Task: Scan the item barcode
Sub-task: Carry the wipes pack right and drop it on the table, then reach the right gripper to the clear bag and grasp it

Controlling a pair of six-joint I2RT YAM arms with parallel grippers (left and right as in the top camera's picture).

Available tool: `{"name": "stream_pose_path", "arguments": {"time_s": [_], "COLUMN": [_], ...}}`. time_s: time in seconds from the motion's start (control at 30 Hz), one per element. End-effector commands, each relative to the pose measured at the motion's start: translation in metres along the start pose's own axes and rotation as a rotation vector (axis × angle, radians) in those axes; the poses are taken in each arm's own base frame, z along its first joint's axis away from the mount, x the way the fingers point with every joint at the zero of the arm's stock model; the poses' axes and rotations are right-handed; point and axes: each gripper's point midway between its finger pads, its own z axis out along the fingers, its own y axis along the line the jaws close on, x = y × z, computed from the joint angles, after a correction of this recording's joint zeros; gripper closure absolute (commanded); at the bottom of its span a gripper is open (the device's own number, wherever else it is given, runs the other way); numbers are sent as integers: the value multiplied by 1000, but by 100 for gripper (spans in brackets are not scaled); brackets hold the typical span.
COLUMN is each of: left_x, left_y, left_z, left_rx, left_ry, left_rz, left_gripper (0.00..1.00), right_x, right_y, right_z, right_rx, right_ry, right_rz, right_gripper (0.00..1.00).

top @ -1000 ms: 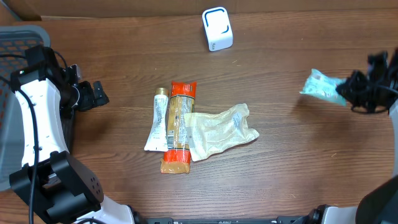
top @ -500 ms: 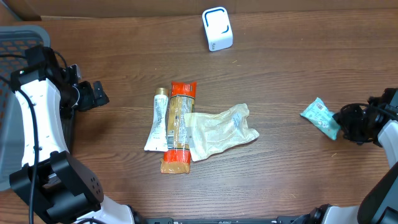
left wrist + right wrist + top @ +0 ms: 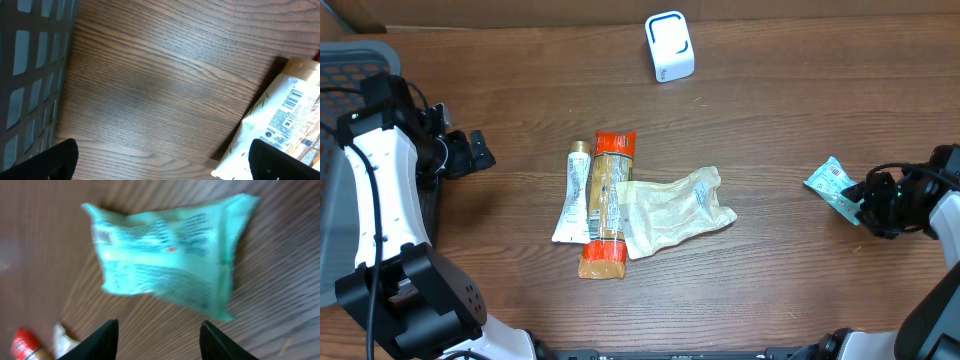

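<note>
A teal printed packet (image 3: 830, 184) (image 3: 170, 265) lies flat on the wooden table at the far right, apart from any finger. Just right of it my right gripper (image 3: 863, 202) (image 3: 159, 340) stands open, its two dark fingertips (image 3: 107, 337) over bare wood below the packet in the right wrist view. Over at the left, my left gripper (image 3: 476, 152) (image 3: 160, 162) is open wide with nothing between its jaws. A white scanner with a blue outline (image 3: 669, 46) stands at the back centre.
A white tube (image 3: 574, 195) (image 3: 280, 125), an orange packet (image 3: 608, 205) and a crumpled pale bag (image 3: 675, 210) lie together mid-table. A grey basket (image 3: 350, 60) (image 3: 25, 75) stands at the left edge.
My right gripper came down and toward the front with the teal packet, opened and let it go. The packet now rests on the table. The left arm has not moved.
</note>
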Motion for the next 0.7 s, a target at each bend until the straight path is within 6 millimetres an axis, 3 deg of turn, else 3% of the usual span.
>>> {"name": "stream_pose_path", "arguments": {"time_s": [0.0, 0.33, 0.67], "left_x": [-3, -3, -3], "left_y": [4, 4, 4], "left_z": [-1, -1, -1], "left_rx": [1, 1, 1], "left_ry": [-7, -7, -7], "left_rz": [-28, -28, -28], "left_gripper": [0, 1, 0], "right_x": [-10, 9, 46], "right_y": [39, 78, 120], "right_z": [-32, -72, -96], "right_rx": [-128, -215, -300], "right_ry": [-45, -107, -131], "right_rz": [-56, -169, -287], "right_gripper": [47, 35, 35]}}
